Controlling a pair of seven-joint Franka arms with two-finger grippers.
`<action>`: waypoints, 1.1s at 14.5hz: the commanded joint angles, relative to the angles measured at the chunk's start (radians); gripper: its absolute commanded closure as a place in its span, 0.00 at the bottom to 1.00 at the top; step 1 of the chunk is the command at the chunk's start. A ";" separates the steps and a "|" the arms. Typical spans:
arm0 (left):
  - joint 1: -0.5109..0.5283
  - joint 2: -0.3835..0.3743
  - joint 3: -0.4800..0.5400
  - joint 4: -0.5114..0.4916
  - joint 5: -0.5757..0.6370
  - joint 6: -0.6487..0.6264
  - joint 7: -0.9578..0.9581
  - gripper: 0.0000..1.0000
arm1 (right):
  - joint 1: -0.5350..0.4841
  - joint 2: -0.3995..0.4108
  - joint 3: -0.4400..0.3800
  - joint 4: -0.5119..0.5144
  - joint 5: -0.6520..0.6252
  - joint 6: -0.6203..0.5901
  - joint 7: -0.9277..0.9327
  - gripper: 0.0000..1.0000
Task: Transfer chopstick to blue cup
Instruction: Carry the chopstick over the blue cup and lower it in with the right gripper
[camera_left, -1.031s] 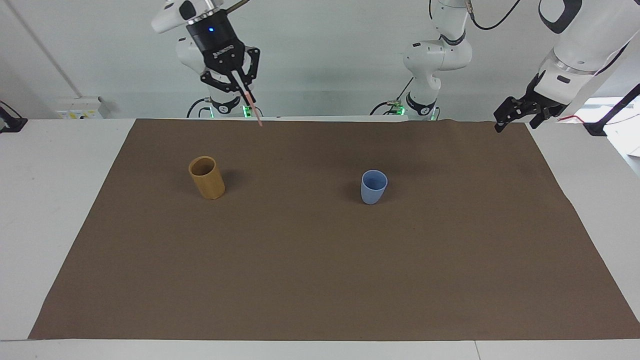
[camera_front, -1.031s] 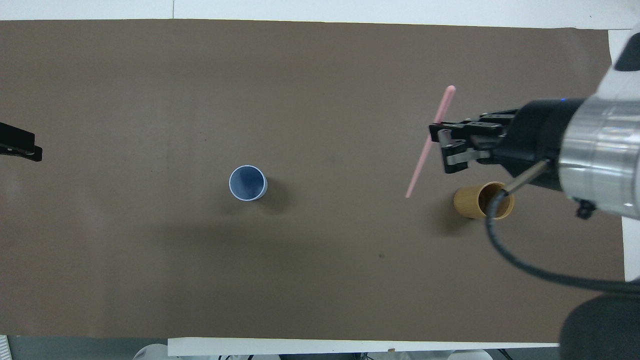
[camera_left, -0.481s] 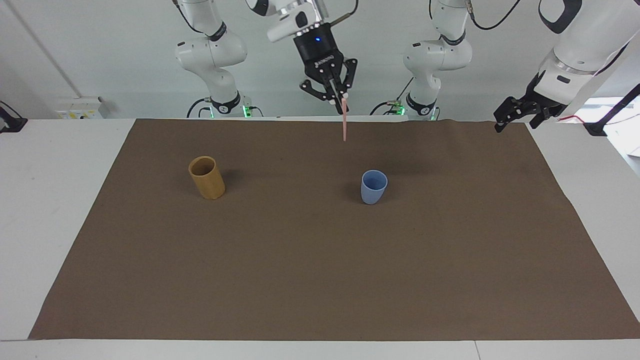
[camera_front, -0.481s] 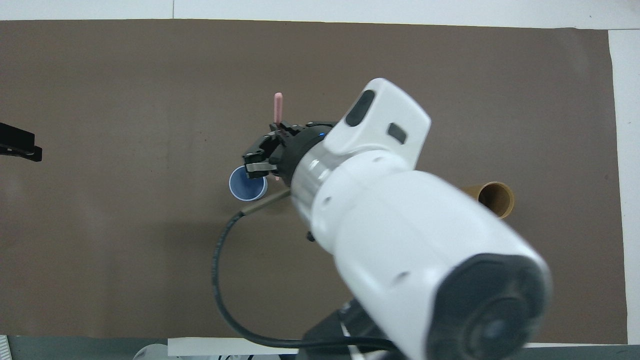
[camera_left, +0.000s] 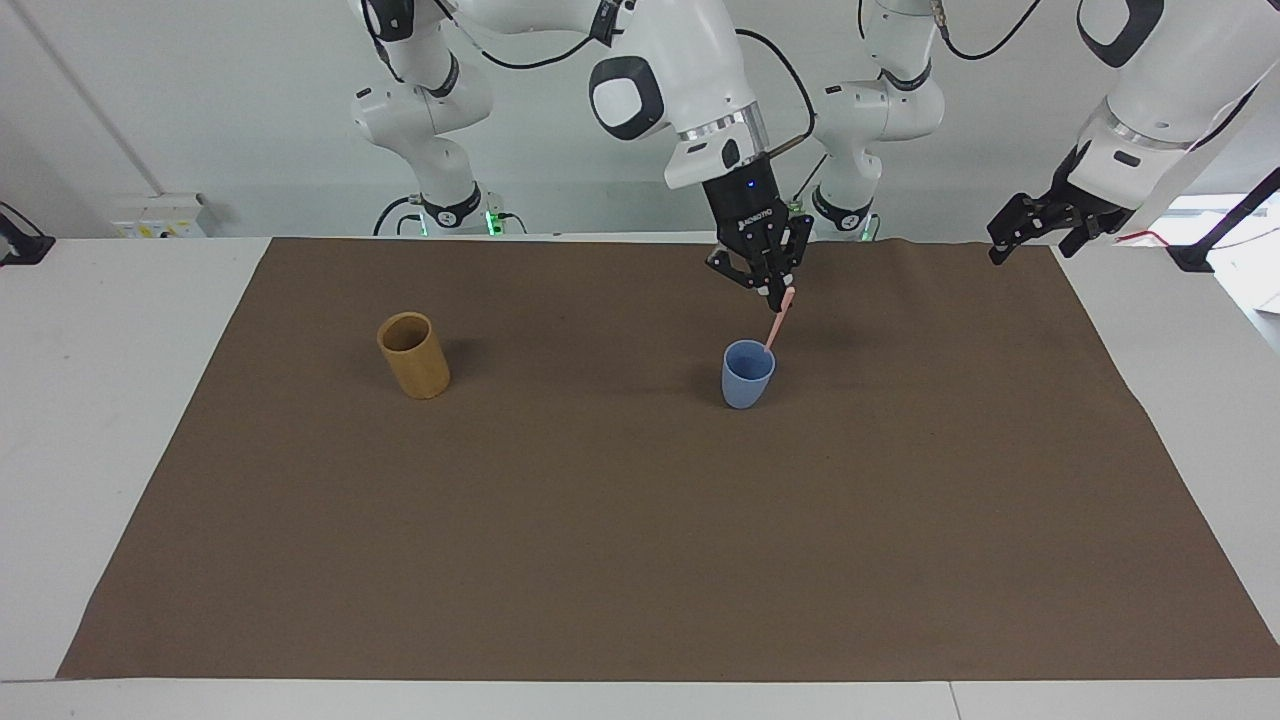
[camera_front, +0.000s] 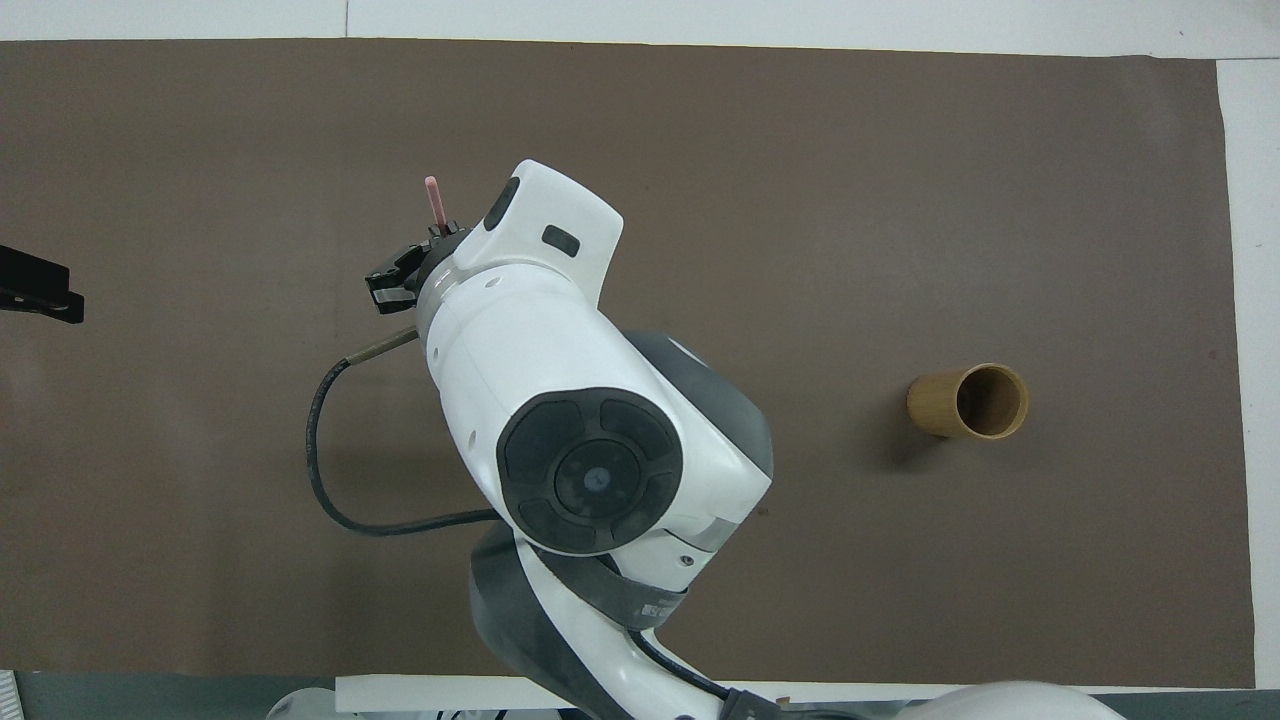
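Note:
The blue cup (camera_left: 748, 373) stands upright on the brown mat, about midway between the two arms' ends of the table. My right gripper (camera_left: 779, 294) hangs just above it, shut on the pale pink chopstick (camera_left: 777, 322). The chopstick slants down from the fingers, and its lower tip is at the cup's rim on the side toward the left arm's end, seemingly just inside. In the overhead view the right arm hides the cup, and only the chopstick's upper end (camera_front: 432, 194) shows. My left gripper (camera_left: 1030, 228) waits open over the mat's edge at its own end, holding nothing.
A taller tan cylindrical holder (camera_left: 413, 356) stands on the brown mat (camera_left: 640, 550) toward the right arm's end, also seen as the tan holder (camera_front: 968, 401) from above. The right arm's cable (camera_front: 330, 470) loops out below its wrist.
My right gripper has carried the chopstick from over the holder's end across to the blue cup and come down, bringing the stick's tip to the rim. The left arm has not moved.

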 joint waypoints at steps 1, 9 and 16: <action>0.008 -0.012 0.000 -0.005 -0.007 -0.012 0.016 0.00 | 0.002 0.016 0.000 -0.029 -0.038 0.029 0.021 1.00; 0.008 -0.012 0.000 -0.005 -0.007 -0.012 0.016 0.00 | 0.005 -0.035 0.003 -0.159 -0.038 0.045 0.080 0.99; 0.008 -0.012 0.000 -0.005 -0.007 -0.012 0.016 0.00 | 0.005 -0.063 0.002 -0.232 -0.040 0.105 0.083 0.13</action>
